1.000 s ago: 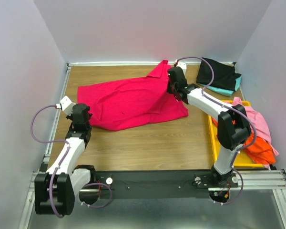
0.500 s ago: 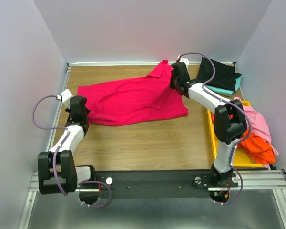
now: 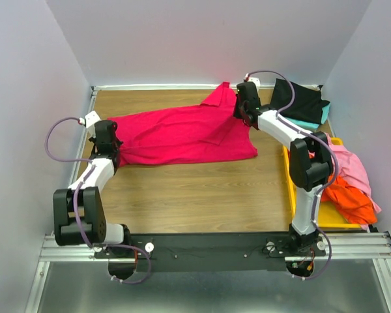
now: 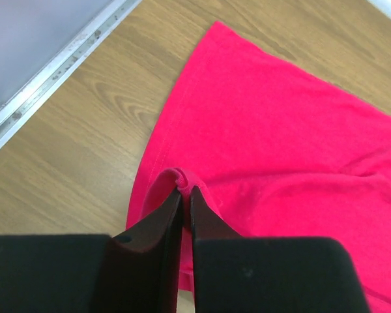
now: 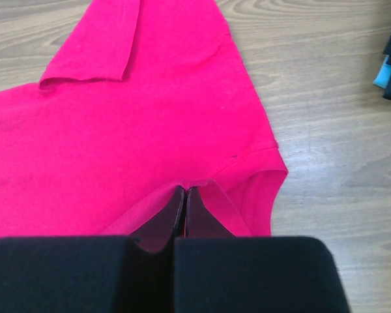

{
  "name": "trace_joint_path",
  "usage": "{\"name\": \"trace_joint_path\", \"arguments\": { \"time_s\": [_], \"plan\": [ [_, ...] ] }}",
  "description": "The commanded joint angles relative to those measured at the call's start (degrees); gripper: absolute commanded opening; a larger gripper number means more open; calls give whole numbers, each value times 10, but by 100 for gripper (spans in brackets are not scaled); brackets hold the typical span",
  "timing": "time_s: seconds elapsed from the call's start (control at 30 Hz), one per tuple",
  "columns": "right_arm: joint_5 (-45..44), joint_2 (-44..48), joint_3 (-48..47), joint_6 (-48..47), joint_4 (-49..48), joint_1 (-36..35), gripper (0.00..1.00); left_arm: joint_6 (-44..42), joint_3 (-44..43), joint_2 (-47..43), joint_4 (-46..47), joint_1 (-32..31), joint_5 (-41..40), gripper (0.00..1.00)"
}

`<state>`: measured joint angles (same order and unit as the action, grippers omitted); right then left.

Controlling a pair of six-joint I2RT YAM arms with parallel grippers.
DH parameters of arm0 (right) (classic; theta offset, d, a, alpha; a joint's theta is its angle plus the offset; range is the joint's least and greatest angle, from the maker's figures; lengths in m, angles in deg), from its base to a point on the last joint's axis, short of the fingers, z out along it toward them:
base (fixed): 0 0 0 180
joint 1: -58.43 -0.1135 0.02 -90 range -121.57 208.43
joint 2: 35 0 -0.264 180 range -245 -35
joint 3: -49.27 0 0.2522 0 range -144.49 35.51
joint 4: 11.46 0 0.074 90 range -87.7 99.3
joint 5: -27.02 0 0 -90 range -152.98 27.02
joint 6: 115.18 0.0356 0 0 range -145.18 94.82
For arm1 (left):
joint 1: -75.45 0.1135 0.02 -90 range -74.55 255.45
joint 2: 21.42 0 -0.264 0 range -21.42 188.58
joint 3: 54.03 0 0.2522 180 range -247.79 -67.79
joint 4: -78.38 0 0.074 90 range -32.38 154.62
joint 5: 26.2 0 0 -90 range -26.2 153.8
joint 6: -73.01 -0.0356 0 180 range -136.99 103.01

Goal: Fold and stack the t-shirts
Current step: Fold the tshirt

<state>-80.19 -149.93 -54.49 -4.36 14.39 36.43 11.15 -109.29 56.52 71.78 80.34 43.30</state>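
Both arms have moved toward the desk's far side since a second ago, and the crimson t-shirt [image 3: 182,137], bunched and rumpled before, now lies pulled flatter with a straighter near hem.

This shirt is soft matte knit with a stitched, doubled hem. It is spread across the far half of the wood-grain desk [image 3: 202,189], with long shallow creases running between the two grips and one corner peaked up at the far edge. In the left wrist view the black fingers are pinched shut on a small raised fold of the hem at the shirt's left end. The right end effector [image 3: 242,112] is closed as well, clamping a ridge of fabric just beside a short sleeve (its cuff curls slightly off the wood).

At the far right corner a black t-shirt [image 3: 303,99] lies crumpled over a teal t-shirt [image 3: 305,124], near the right grip but apart from the crimson cloth. A pink t-shirt [image 3: 342,153] and an orange t-shirt [image 3: 352,202] are heaped in the yellow bin [image 3: 332,225] along the right edge.

A metal rail [image 3: 83,140] runs close beside the left grip. Bare wood fills the near half of the desk, between the hem and the arm bases.
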Motion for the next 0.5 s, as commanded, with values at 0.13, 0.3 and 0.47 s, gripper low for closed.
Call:
{"name": "trace_joint_path", "arguments": {
  "time_s": [0.13, 0.3, 0.47],
  "plan": [
    [26, -13, -17, -10, 9, 6, 49, -30, -37, 63, -32, 5, 26, 80],
    [16, 64, 62, 2, 11, 13, 84, -12, -17, 37, -1, 5, 55, 97],
    [12, 140, 198, 21, 10, 17, 84, 24, 33, -40, 23, 5, 46, 97]
  ]
}}
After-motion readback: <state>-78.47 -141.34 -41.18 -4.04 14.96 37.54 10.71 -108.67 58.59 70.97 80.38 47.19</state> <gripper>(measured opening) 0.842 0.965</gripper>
